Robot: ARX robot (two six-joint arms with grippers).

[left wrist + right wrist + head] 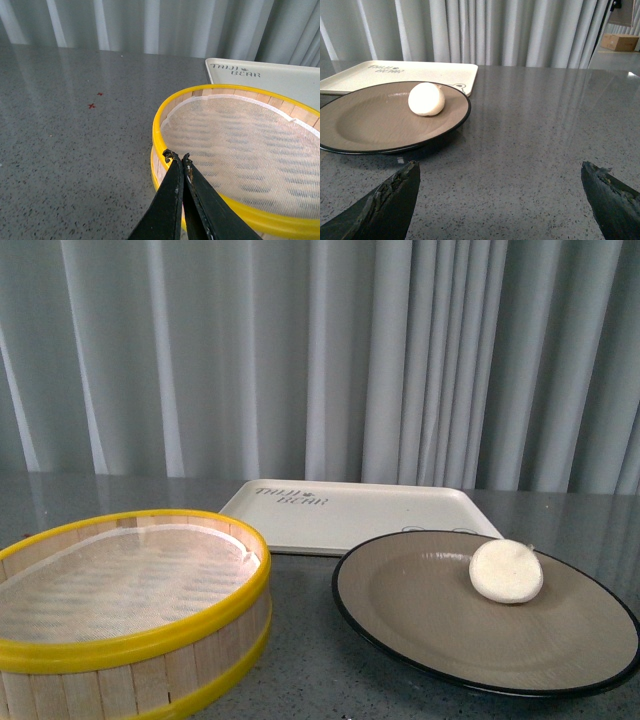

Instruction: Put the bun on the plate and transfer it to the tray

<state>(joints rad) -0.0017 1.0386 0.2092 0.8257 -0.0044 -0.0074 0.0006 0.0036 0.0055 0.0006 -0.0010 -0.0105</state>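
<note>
Bamboo steamer basket beside plate, bun on it, tray behind

On the table, the steamer basket sits at the near left and the plate at the near right, with a narrow gap between them. The bun lies on the plate, toward its far right side. The tray lies flat behind both, roughly midway between them, and the plate's far rim hides part of its near edge. A curtain hangs behind the table's far end.
</note>
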